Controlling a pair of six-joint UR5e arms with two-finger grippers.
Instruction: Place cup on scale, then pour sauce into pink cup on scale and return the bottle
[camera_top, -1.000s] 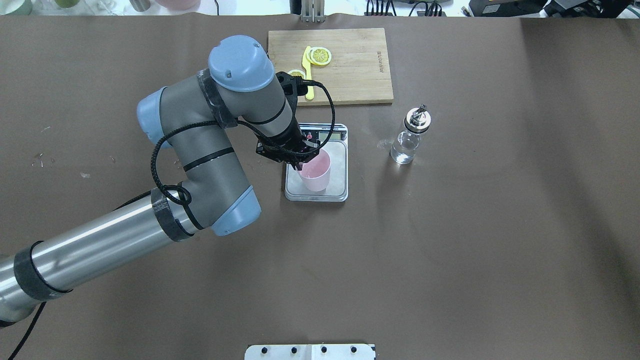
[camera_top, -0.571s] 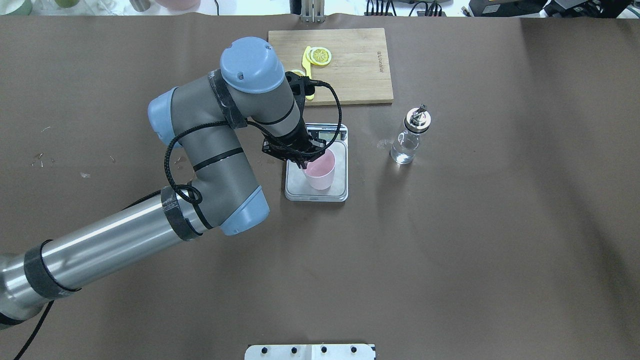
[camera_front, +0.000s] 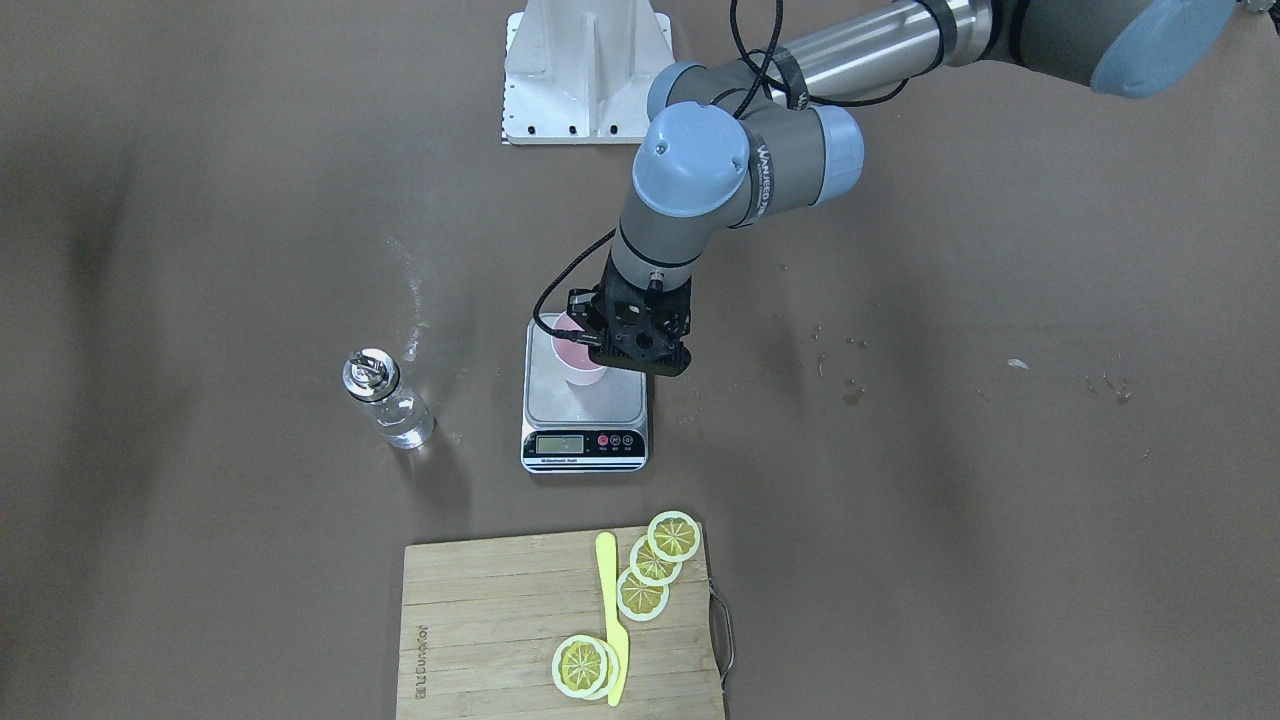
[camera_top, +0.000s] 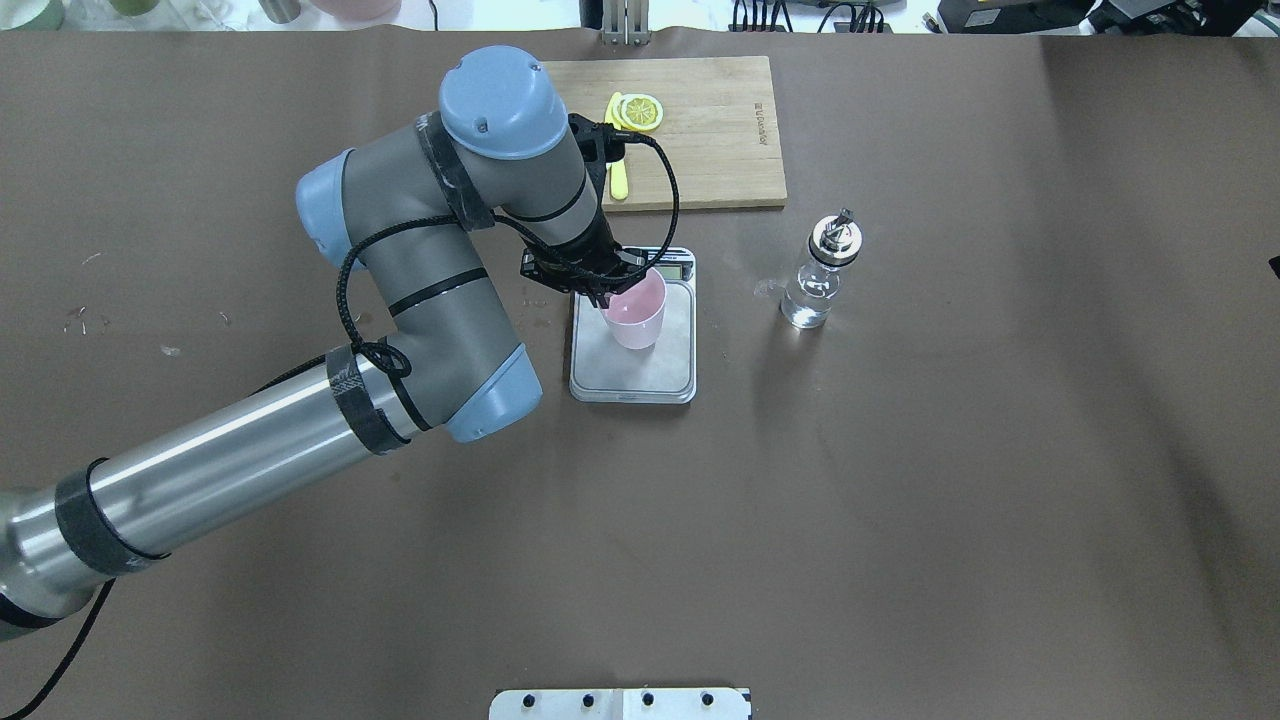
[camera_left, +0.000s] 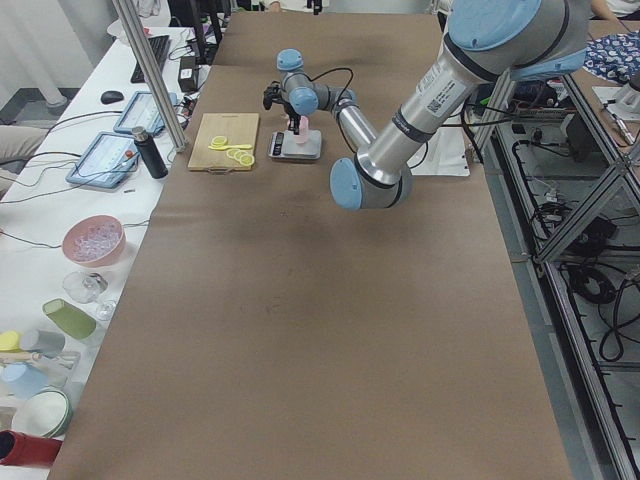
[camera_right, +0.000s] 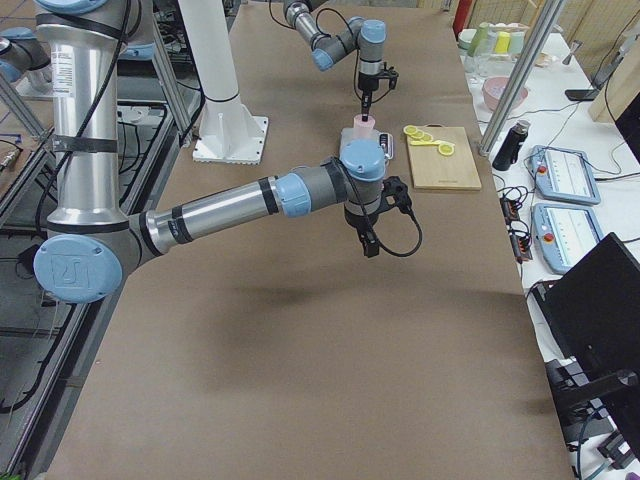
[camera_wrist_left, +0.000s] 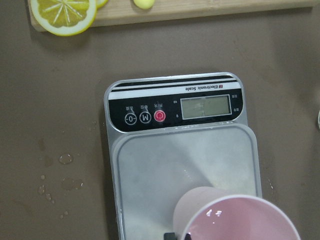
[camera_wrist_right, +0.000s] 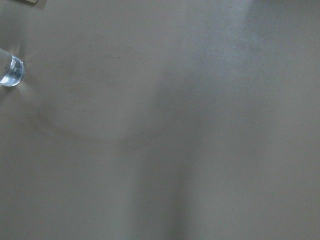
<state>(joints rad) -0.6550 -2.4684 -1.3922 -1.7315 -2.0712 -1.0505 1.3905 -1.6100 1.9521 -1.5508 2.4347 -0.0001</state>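
My left gripper (camera_top: 606, 296) is shut on the rim of the pink cup (camera_top: 637, 315) and holds it, slightly tilted, over the silver platform of the scale (camera_top: 660, 375). I cannot tell whether the cup's bottom touches the platform. The left wrist view shows the cup (camera_wrist_left: 235, 220) low right over the scale (camera_wrist_left: 150, 165), whose black panel is at the far end. The clear bottle (camera_top: 820, 275) with its silver spout stands upright on the table right of the scale, with clear liquid in its base. My right gripper (camera_right: 368, 245) shows in the exterior left and right views; I cannot tell whether it is open.
A wooden cutting board (camera_top: 700, 130) with lemon slices (camera_top: 640, 112) and a yellow knife (camera_top: 617, 180) lies just beyond the scale. Water drops (camera_wrist_left: 65, 159) mark the brown table left of the scale. The bottle's base (camera_wrist_right: 10, 72) shows at the right wrist view's left edge.
My left arm has carried the cup from the near part of the platform toward the display end. The cup is about as high as before. The bottle has not moved.
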